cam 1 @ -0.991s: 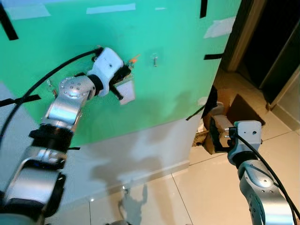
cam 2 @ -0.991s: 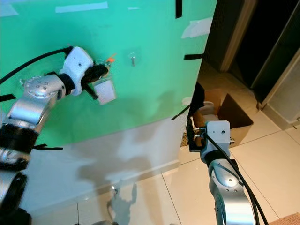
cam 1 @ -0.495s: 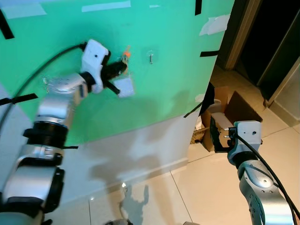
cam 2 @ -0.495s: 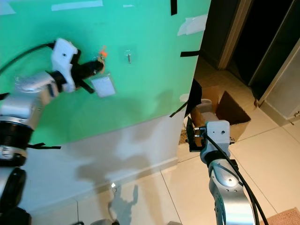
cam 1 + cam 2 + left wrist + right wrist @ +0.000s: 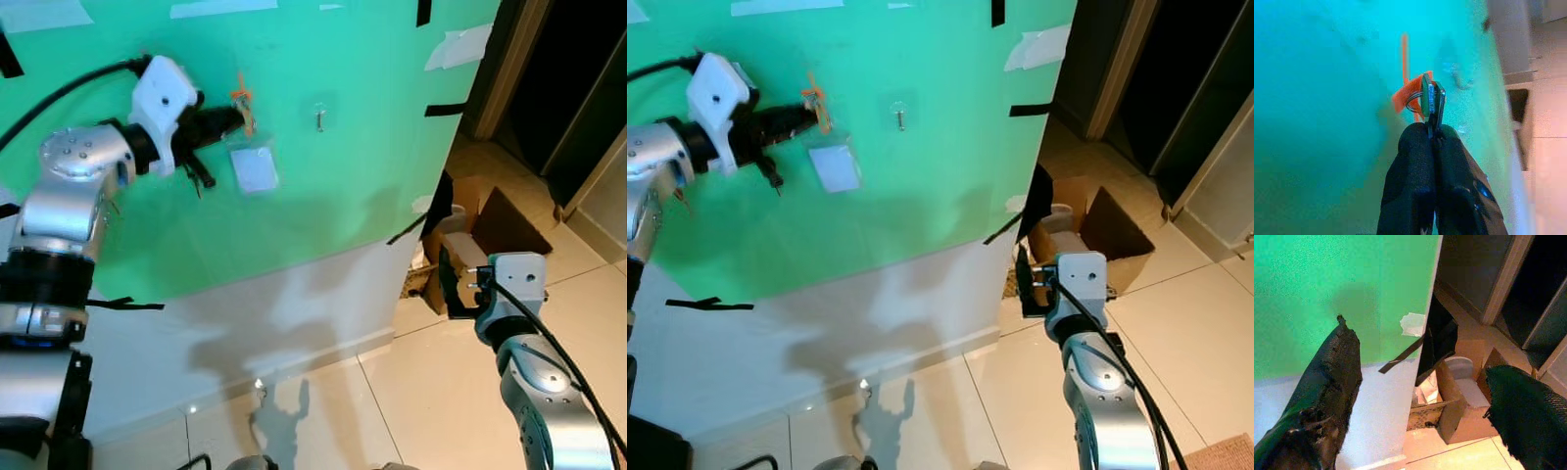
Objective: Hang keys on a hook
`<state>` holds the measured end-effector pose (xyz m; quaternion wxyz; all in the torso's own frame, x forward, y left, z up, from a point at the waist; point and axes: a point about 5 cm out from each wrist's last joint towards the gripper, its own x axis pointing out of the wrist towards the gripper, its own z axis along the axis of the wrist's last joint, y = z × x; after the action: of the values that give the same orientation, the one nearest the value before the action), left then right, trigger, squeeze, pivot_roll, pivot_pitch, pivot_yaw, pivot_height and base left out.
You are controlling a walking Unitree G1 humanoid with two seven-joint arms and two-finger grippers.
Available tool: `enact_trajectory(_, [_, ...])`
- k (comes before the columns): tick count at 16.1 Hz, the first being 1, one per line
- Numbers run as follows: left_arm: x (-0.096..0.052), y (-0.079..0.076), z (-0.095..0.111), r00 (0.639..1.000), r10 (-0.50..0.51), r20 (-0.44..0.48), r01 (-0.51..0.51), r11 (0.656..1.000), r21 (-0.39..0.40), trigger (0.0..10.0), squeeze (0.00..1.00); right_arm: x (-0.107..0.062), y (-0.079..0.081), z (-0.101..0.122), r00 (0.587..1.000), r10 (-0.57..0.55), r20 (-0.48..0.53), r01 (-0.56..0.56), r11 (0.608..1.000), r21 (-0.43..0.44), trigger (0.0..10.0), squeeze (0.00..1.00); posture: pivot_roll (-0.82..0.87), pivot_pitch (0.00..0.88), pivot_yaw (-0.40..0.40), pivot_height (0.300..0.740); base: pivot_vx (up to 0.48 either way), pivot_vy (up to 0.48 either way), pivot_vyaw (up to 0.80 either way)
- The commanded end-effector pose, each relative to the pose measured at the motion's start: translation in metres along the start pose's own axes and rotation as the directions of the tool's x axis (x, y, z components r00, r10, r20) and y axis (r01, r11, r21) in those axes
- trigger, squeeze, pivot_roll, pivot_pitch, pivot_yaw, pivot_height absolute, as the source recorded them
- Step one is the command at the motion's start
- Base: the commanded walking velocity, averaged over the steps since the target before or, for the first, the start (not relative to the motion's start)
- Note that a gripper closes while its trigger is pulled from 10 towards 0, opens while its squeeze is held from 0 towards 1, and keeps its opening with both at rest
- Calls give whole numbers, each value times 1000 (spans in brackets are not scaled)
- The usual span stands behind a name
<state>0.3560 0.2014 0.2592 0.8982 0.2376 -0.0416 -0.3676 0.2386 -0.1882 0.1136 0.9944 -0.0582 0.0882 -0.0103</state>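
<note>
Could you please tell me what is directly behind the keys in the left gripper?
Behind the keys, pinched in the shut left gripper, is the green sheet on the wall. The hook sits apart, toward the doorway. The wall under the sheet is bare.

A green sheet [image 5: 323, 196] taped with black strips covers the wall across the upper left. At right, an open cardboard box [image 5: 490, 230] sits on the tiled floor [image 5: 431, 382] beside a dark doorway [image 5: 568, 88].

An orange key tag [image 5: 241, 101] and pale tag [image 5: 254, 168] against the green wall [image 5: 353, 186], black tape strips [image 5: 447, 109].
</note>
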Motion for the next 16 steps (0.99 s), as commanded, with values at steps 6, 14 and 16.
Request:
enact_trajectory(6, [12,-12,-8,999,-36,-35,35,999,-34,10000,0,-2,2,-2,1000,10,-6,-10,1000,-16,10000,0,-61,0,57,740,0,0,0])
enact_trajectory(14, [9,19,-7,977,204,-68,-204,979,3,10000,0,-3,3,-2,1000,6,-11,-6,1000,-14,10000,0,-61,0,60,740,0,0,0])
enact_trajectory(16, [9,18,-9,978,194,-80,-195,981,5,10000,0,-2,2,-2,1000,4,-11,-5,1000,-14,10000,0,-61,0,60,740,0,0,0])
